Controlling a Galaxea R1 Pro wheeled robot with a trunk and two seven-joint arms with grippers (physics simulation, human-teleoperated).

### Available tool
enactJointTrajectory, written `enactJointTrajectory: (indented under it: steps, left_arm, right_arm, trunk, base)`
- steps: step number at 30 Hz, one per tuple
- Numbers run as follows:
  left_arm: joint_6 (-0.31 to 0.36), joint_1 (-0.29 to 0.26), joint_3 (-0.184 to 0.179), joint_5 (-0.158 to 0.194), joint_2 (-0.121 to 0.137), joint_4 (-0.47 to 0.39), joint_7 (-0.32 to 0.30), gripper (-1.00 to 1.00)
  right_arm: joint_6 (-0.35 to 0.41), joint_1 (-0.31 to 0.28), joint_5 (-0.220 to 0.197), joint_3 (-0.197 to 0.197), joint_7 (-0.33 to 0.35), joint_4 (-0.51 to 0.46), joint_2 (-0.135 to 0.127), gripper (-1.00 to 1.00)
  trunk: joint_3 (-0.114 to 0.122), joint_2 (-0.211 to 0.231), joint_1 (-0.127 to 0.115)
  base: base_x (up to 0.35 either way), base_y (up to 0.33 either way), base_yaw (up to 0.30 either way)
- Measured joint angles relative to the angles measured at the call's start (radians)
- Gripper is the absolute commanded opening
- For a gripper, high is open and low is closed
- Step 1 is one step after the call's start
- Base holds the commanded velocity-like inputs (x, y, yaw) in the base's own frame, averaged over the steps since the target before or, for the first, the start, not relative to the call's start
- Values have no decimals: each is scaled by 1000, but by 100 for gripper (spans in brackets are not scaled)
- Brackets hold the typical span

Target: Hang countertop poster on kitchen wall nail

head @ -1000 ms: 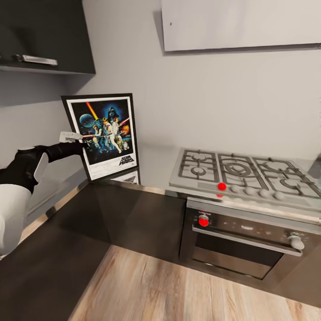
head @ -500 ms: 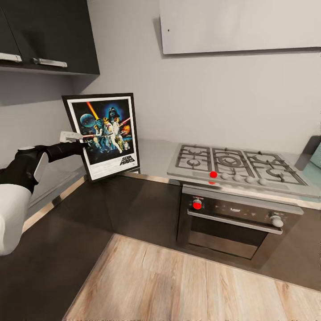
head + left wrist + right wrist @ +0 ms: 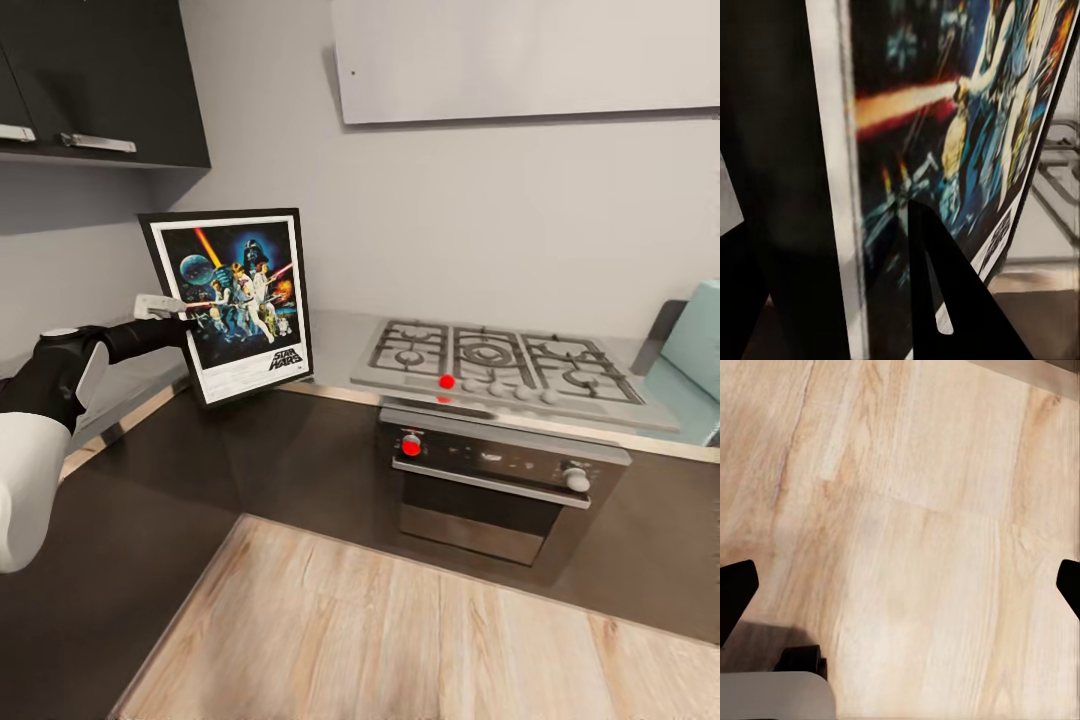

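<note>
The poster point(image 3: 235, 300), a black-framed Star Wars print, is held upright and a little tilted, off the kitchen countertop point(image 3: 335, 340) and in front of its corner. My left gripper point(image 3: 186, 318) is shut on the poster's left edge. The left wrist view shows the poster point(image 3: 952, 112) up close, with one dark finger point(image 3: 934, 292) pressed against its face. A tiny dark wall nail point(image 3: 352, 72) sits high on a pale panel above the hob. In the right wrist view my right gripper point(image 3: 900, 589) is open over wooden floor, holding nothing.
A steel gas hob point(image 3: 490, 365) is set into the countertop above an oven point(image 3: 490, 480) with one red knob and one grey knob. Dark upper cabinets point(image 3: 100, 80) hang at the top left. A teal object point(image 3: 695, 350) rests at the right end. Dark cabinet fronts wrap around the wooden floor point(image 3: 400, 640).
The whole view has shifted: hob and oven slid left and look farther off, so the camera moved. The poster stays in my left gripper, its lower edge now off the countertop.
</note>
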Motion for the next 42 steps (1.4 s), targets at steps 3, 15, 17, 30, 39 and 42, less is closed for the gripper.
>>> enactJointTrajectory:
  steps: [3,15,17,30,39,42]
  left_arm:
    - [1,0,0,0,0,1,0,-100]
    - [-1,0,0,1,0,-1,-2,-100]
    - [-1,0,0,1,0,-1,-3,-100]
    - [-9,0,0,3,-5,-6,-166,-100]
    - [-8,1,0,4,-37,7,-278,-100]
    - [-7,1,0,5,-88,8,-281,-100]
  right_arm:
    - [0,0,0,0,0,0,0,100]
    - [0,0,-1,0,-2,0,0,100]
    - [0,0,-1,0,-2,0,0,100]
    - [0,0,-4,-2,-2,20,0,100]
    - [0,0,-3,-1,0,17,0,100]
    - [-1,-2,-2,-1,0,-10,0,100]
  trunk:
    - [0,0,0]
    - [0,0,0]
    - [0,0,0]
    - [0,0,0]
    - [0,0,0]
    - [0,0,0]
  base:
    - [-55,-148,0]
    - [-235,-51,0]
    - [-323,-70,0]
    - [-329,-94,0]
    - [-178,-99,0]
    - [-10,-9,0]
